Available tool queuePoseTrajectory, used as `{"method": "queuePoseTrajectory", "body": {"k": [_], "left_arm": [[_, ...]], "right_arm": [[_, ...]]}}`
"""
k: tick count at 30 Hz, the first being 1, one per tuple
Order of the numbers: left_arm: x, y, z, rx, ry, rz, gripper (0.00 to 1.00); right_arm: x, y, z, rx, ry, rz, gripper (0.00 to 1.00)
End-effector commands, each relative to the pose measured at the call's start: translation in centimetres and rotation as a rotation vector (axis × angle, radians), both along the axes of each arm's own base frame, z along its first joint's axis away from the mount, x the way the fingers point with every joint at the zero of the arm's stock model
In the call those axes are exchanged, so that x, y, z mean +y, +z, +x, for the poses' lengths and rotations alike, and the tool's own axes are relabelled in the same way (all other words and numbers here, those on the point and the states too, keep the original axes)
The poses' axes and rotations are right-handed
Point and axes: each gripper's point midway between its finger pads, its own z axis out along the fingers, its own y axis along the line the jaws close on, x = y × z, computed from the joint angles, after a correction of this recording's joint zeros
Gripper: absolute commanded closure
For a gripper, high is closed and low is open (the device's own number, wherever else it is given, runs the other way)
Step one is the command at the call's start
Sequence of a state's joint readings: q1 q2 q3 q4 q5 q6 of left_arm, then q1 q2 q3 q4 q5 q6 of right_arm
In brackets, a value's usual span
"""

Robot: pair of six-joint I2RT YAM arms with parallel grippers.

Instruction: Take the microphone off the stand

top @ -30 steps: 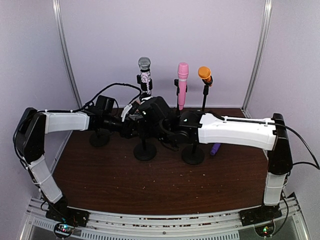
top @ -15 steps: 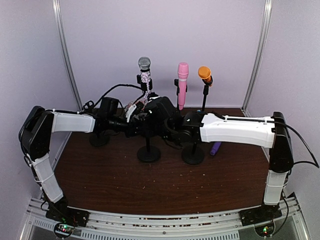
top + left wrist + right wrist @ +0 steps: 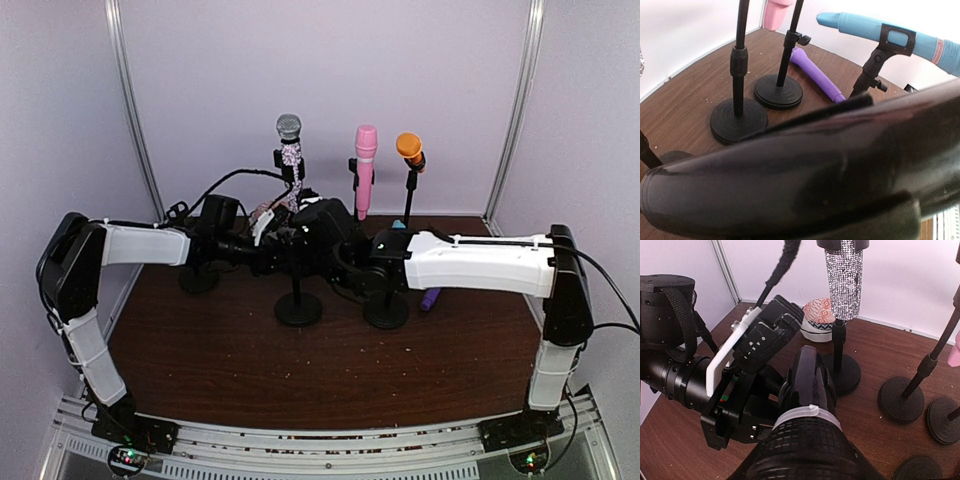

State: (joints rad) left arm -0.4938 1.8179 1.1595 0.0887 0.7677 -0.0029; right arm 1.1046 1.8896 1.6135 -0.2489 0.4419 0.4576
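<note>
Far left, a black stand base (image 3: 198,280) on the dark wood counter (image 3: 250,370), pole hidden behind the arm. Next along, the left claw (image 3: 278,240), stretched in toward centre and pinched shut; on what exactly, cannot tell, fingers buried in the black cluster. Just behind, a glittery silver microphone (image 3: 289,140), upright on its own stand. Dead centre now: the black microphone (image 3: 806,375), up at the top of the middle stand (image 3: 298,308), between the two claws, mesh head nearest the right wrist camera, handle pointing away toward the left claw. In its clip or free of it? Cannot tell. Then the right claw (image 3: 303,232), stretched in from the right, close up against that microphone; width of its jaws hidden, so cannot tell. Further right, a pink microphone (image 3: 365,170) upright at the back, a blue microphone (image 3: 865,25) slanted in a clip, an orange microphone (image 3: 410,150) on a thin stand, and last, a purple microphone (image 3: 430,298) flat on the counter beside a stand base.
</note>
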Motion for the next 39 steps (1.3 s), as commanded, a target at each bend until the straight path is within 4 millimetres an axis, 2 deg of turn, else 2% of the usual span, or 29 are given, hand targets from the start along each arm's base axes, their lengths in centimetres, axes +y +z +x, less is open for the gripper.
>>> {"method": "queuePoseTrajectory", "body": {"k": [1,9,16,22,26,31,37,39], "left_arm": [[3.1,-0.6,2.0,0.088,0.165,0.056,1.0],[6.4,-0.5,3.3,0.032,0.252,0.129,1.0],[9.3,0.2,4.4,-0.04,0.302,0.19,1.0],[12.5,0.8,5.4,-0.035,0.346,0.184,1.0],[13.6,1.3,5.1,-0.092,0.334,0.213,1.0],[13.2,2.7,1.7,-0.129,0.189,0.207,1.0],[13.8,4.4,-5.0,-0.132,-0.016,0.211,1.0],[14.4,4.7,-6.5,-0.152,-0.043,0.215,1.0]], "right_arm": [[0.4,2.8,-2.4,-0.031,0.046,0.054,0.81],[-0.4,7.0,-4.5,-0.109,0.073,0.121,0.93],[-1.2,9.6,-7.3,-0.136,0.102,0.15,0.99],[-3.7,11.8,-9.5,-0.159,0.09,0.182,1.0],[-5.1,13.0,-10.8,-0.173,0.088,0.197,1.0],[-8.6,13.9,-11.3,-0.165,0.028,0.202,1.0],[-15.2,13.7,-11.7,-0.161,-0.087,0.226,1.0],[-17.3,12.8,-11.9,-0.146,-0.131,0.225,1.0]]}}
